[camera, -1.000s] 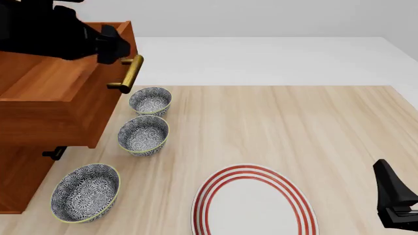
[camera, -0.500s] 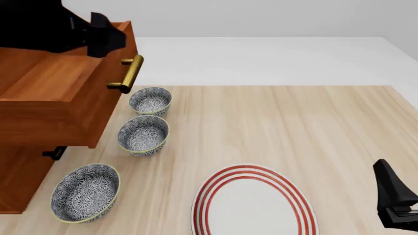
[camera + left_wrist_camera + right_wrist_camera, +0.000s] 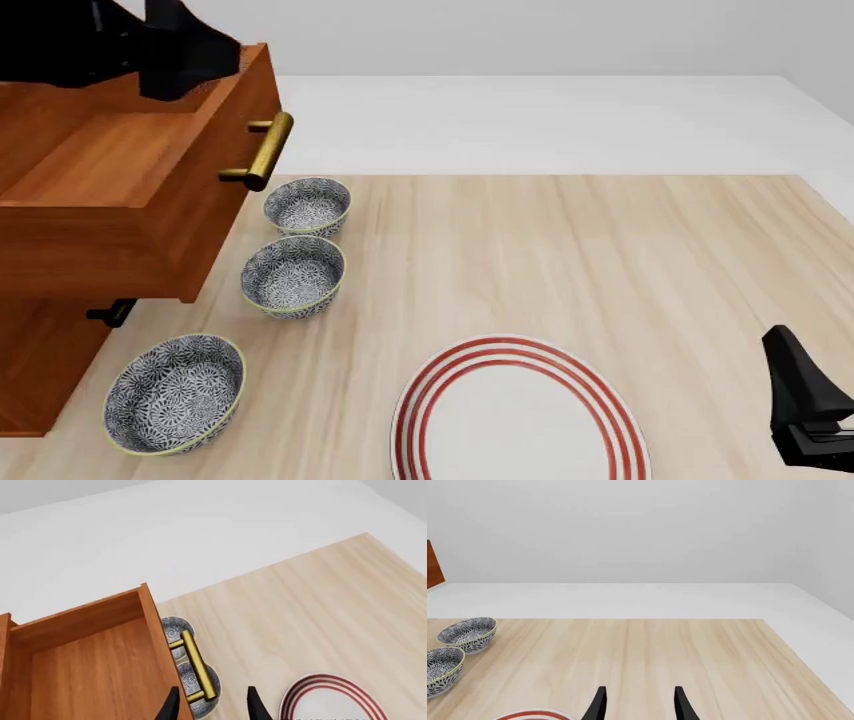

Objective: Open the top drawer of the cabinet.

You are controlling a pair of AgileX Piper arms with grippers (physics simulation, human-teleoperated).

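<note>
The top drawer (image 3: pixel 127 190) stands pulled out of the cabinet (image 3: pixel 40 370) at the left, and its open box (image 3: pixel 87 665) shows no contents. Its brass bar handle (image 3: pixel 267 150) faces the table; from the left wrist it shows as a bar handle (image 3: pixel 197 667) just beyond the fingertips. My left gripper (image 3: pixel 187 60) hovers over the drawer's far corner, up and left of the handle and apart from it. In its wrist view the left gripper (image 3: pixel 212 707) is open and holds nothing. My right gripper (image 3: pixel 801 410) rests at the near right edge, and the right wrist view shows this gripper (image 3: pixel 639 705) open.
Three patterned bowls (image 3: pixel 307 207), (image 3: pixel 294 275), (image 3: pixel 174 393) line up beside the cabinet under the drawer front. A red-striped plate (image 3: pixel 521 415) lies at the near middle. A small dark handle (image 3: pixel 114 312) juts from the cabinet below the drawer.
My left gripper has drawn up and to the left, away from the brass handle it was next to. The drawer and the right arm have not moved.
</note>
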